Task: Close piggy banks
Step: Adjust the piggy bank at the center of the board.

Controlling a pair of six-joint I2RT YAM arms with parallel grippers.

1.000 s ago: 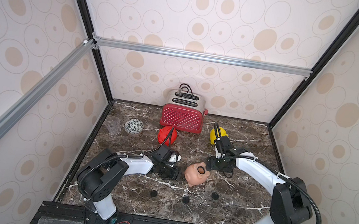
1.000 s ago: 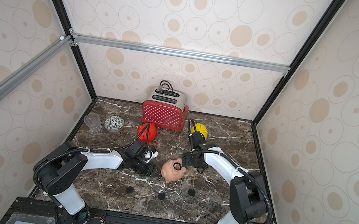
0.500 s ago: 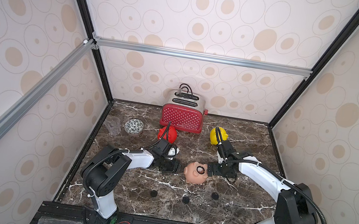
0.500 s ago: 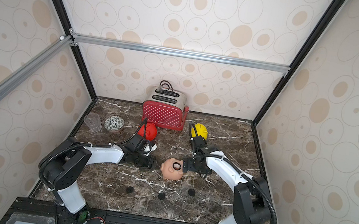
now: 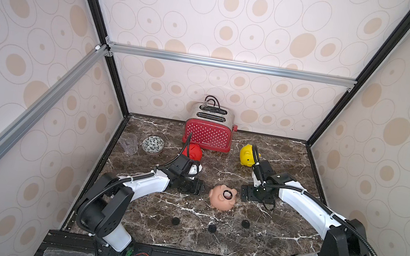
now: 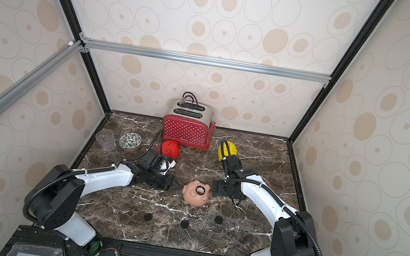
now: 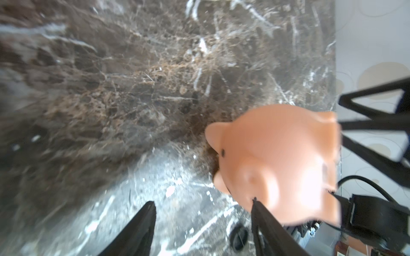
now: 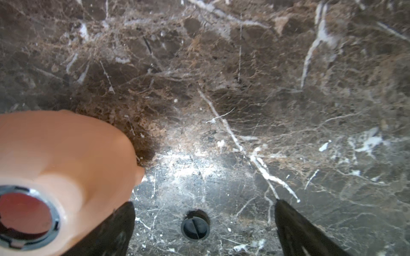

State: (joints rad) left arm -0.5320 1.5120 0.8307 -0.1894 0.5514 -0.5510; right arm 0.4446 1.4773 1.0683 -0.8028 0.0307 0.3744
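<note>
Right wrist view: right gripper [image 8: 204,201] spread wide and empty, bare table [image 8: 244,88] between its fingers, pink pig [image 8: 66,155] just outside one finger, belly hole up and open. Left wrist view: left gripper [image 7: 203,201] partly open, nothing held, pink pig close beside one finger, contact unclear. Both top views: pink pig [image 5: 222,202] lying mid-table between the two grippers; red pig [image 5: 194,151] and yellow pig [image 5: 246,154] farther back near toaster [image 5: 208,134]; three black plugs [image 5: 212,228] toward the front.
</note>
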